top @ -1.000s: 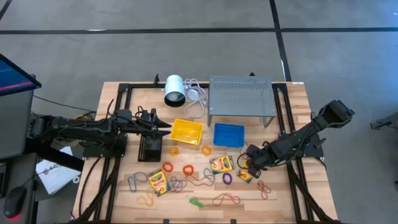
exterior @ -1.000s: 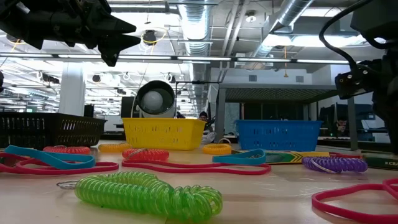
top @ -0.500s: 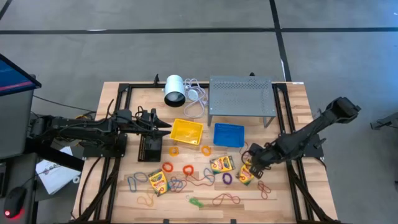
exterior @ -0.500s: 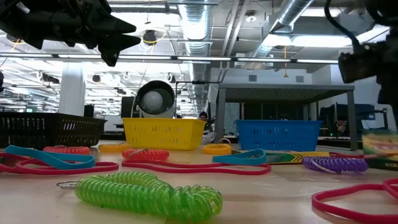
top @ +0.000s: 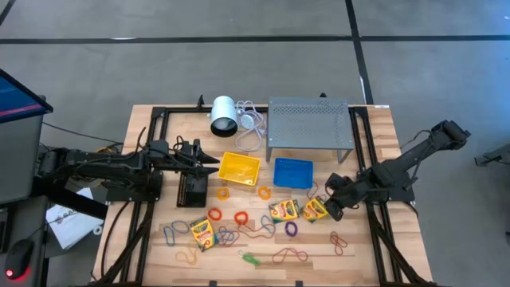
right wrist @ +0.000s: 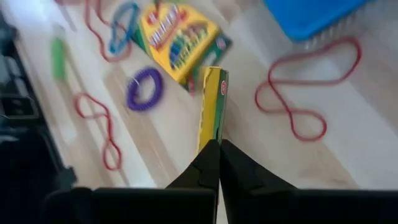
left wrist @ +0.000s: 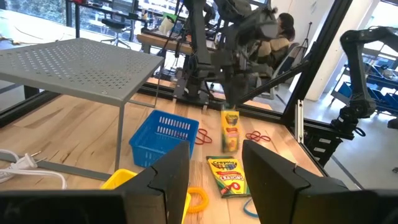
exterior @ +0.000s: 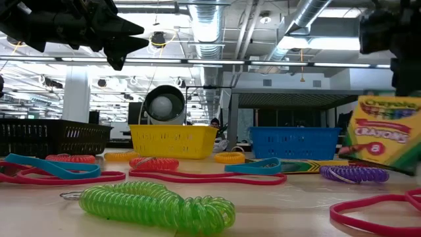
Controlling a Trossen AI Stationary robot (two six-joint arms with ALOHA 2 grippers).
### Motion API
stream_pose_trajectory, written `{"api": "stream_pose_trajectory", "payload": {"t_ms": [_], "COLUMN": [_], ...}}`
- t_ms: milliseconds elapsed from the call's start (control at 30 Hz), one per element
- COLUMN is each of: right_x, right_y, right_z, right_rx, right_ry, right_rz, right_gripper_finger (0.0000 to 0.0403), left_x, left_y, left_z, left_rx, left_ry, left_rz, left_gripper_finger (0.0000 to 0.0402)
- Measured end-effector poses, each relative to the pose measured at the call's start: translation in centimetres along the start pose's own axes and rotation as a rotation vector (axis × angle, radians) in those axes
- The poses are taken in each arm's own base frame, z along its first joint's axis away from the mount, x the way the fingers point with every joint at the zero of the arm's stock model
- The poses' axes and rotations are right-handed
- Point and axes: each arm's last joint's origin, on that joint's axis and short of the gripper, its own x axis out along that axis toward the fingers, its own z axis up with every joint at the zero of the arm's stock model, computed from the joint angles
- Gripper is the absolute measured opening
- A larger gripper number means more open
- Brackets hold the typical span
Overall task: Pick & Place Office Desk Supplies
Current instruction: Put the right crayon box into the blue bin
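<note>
Both arms are dark, near black, built of slim tube-like links joined by blocky, angular joint housings. The left claw (top: 213,163) ends in two pointed, wedge-shaped black fingers (left wrist: 166,177) with flat inner faces and hard bevelled edges. The right claw (top: 332,209) has the same matte black fingers (right wrist: 208,167), tapering to narrow tips.

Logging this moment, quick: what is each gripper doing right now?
Left gripper: open, empty, hanging above the table's left side.
Right gripper: shut on a crayon box, lifted near the blue tray.
</note>
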Motion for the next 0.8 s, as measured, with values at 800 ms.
{"api": "stream_pose_trajectory", "payload": {"t_ms": [800], "right_x": [-2.3], "right_y": [0.4], "right_z": [3.2], "right_rx": [-0.002], "right_ry": [-0.371], "right_rz": [0.143], "right_gripper_finger": [0.0], "left_x": [0.0], "left_y": [0.0], "left_z": [0.0], "left_rx": [-0.007], "left_ry": [-0.002], "left_rz": [0.0], "left_gripper_finger": [0.0144]}}
